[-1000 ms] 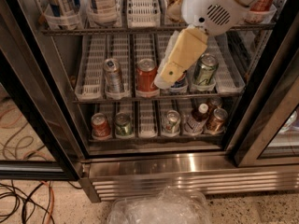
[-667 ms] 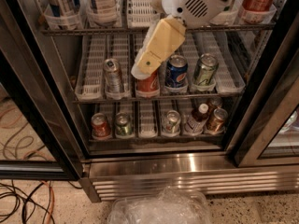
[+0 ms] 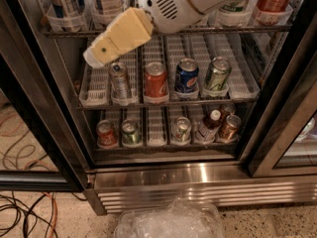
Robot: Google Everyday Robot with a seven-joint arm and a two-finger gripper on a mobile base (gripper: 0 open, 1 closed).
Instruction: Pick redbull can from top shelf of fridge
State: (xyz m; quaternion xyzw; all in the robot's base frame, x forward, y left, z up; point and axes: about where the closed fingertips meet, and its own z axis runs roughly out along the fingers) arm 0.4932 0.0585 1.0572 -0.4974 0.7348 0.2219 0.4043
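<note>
a speckled floor with loose cables (image 3: 22,217) lies in front of the fridge (image 3: 173,176), which stands open, its steel base at the bottom and three wire racks in view. the highest rack carries bottles in plastic cups. the redbull can (image 3: 119,81) stands on this rack, at the far left, and i take this one for the top shelf (image 3: 96,87) of the task. the can is in the leftmost lane, near the front edge.

the gripper (image 3: 98,52) hangs in front of the racks, below the redbull can and a little to its right, apart from it and slanting down to the left. whether it is open or closed i cannot tell, but it grips no can.

i judge that the step in hand is the approach; the grasp is not yet made. the next move calls for lining up with the can's lane, then going up and in at the highest rack, so that the can's body comes between the jaws.

the redbull can is upright: its long axis is vertical and its silver top with the pull tab points up.
</note>
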